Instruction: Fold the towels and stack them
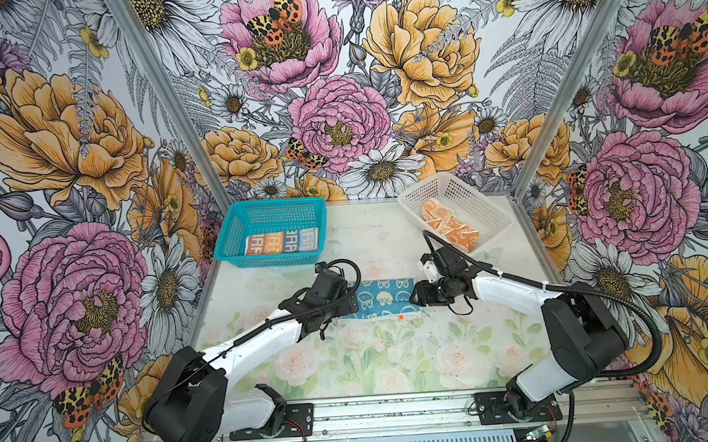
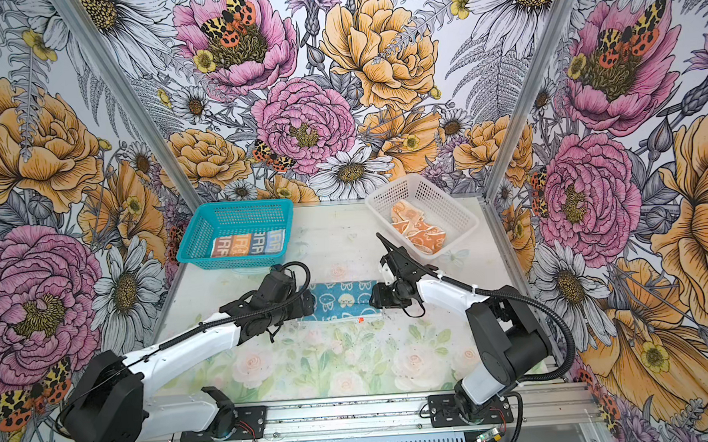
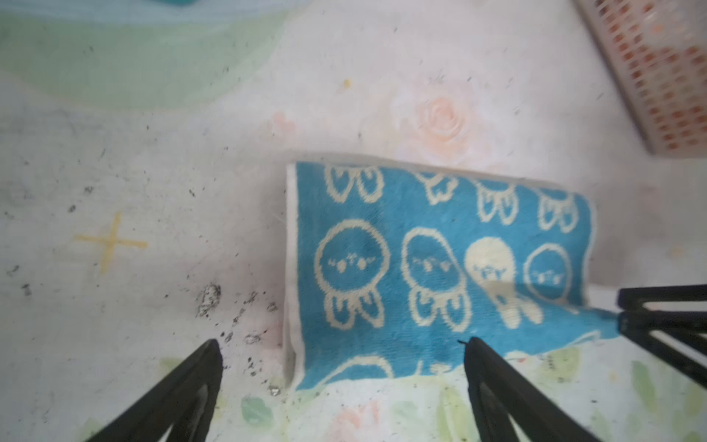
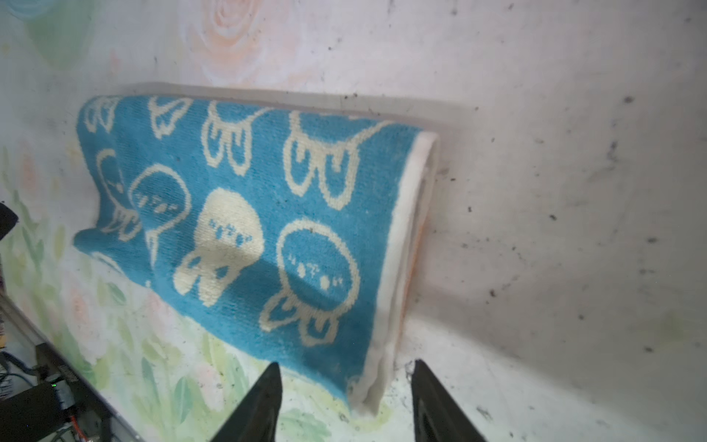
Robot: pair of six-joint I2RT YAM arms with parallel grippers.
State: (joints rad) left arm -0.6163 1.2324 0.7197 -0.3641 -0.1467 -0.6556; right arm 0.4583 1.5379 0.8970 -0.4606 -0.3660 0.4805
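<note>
1. The teal towel (image 1: 383,297) lay folded in half on the desk (image 1: 393,365), a long strip between the two hands, with cream bunnies on its upper face.
2. The left hand (image 3: 342,346) was spread wide and released; in the left wrist view its fingers (image 3: 497,382) straddled the towel's near corner, one over the cloth and one over bare desk, gripping nothing.
3. The right hand (image 4: 346,369) stood partly parted at the opposite short end, its fingers (image 4: 264,398) either side of the cream-hemmed corner. The cloth did not look pinched, though the tips were at the frame's edge.
4. In the right wrist view the fold showed two cream-edged layers stacked at the towel's end, with a trace of orange beneath.
5. In both top views a small red tag (image 2: 360,320) showed at the towel's front edge.
6. The lettered towel (image 1: 280,241) lay folded flat inside the teal basket (image 1: 236,224) at the back left of the desk.
7. The peach towel (image 1: 448,223) lay crumpled in the white basket (image 1: 467,191) at the back right.
8. The two baskets stood well apart, both behind the teal towel.
9. A yellow cross (image 3: 111,243) was marked on the desk near the left hand.
</note>
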